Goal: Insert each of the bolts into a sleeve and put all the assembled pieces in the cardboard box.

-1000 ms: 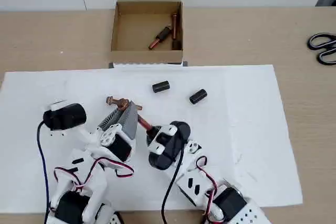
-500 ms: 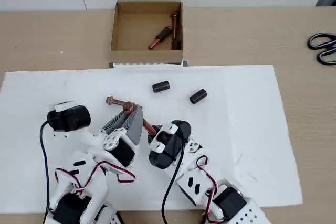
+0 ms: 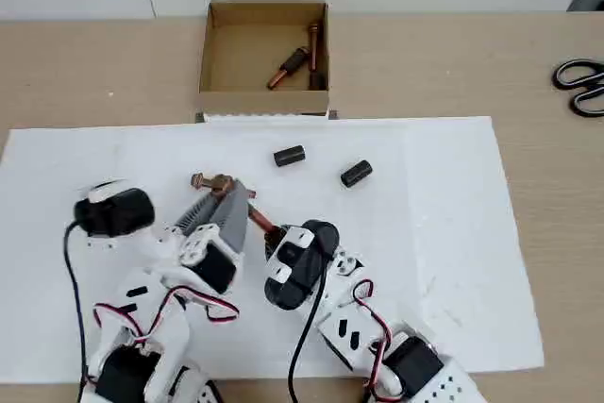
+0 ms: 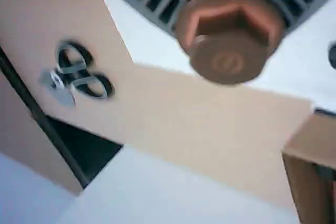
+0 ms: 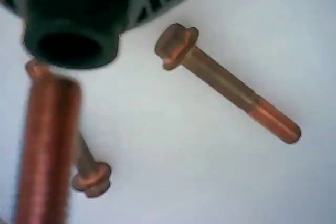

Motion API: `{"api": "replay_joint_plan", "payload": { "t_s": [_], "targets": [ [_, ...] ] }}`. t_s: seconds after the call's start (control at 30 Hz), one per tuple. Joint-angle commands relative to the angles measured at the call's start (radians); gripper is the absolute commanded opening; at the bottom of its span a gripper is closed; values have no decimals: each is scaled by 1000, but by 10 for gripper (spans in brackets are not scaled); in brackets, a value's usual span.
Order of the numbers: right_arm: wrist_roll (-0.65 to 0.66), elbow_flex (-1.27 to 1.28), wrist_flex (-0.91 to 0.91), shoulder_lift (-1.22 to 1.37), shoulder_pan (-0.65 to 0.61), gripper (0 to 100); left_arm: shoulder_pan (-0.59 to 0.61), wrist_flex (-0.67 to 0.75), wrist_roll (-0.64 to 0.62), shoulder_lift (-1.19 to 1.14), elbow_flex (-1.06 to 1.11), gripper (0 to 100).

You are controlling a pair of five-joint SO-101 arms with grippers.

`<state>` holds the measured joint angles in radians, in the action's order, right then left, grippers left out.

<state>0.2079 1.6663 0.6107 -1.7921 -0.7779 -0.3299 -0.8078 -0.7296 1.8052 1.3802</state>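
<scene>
My left gripper [image 3: 233,203] is shut on a copper bolt [image 4: 228,35] just below its hex head. The bolt's threaded shaft [image 3: 261,225] points down-right toward the right arm. My right gripper [image 3: 279,239] is shut on a black sleeve [image 5: 71,45], whose open bore faces the camera. The held bolt's shaft [image 5: 47,145] lies just beside that bore, not inside it. Two loose bolts [image 5: 226,85] [image 5: 89,174] lie on the white paper; one [image 3: 209,182] lies beside the left gripper. The cardboard box [image 3: 217,54] holds assembled pieces [image 3: 288,68].
Two loose black sleeves [image 3: 289,155] [image 3: 356,174] lie on the paper between the arms and the box. Scissors [image 3: 580,85] rest at the far right of the wooden table. The white paper [image 3: 444,233] covers the working area.
The left gripper with its bolt dipped toward the right arm half a second ago and has drawn back up-left a little. The right arm has barely shifted.
</scene>
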Motion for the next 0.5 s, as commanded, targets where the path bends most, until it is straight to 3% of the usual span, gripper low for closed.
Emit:
{"api": "replay_joint_plan", "payload": {
  "t_s": [0.0,0.47],
  "targets": [
    [8,-15,-31,-7,8,2,5,34,11,9,-4,5],
    [8,-15,-33,-7,8,2,-61,-84,9,9,-2,5]
  ]
}}
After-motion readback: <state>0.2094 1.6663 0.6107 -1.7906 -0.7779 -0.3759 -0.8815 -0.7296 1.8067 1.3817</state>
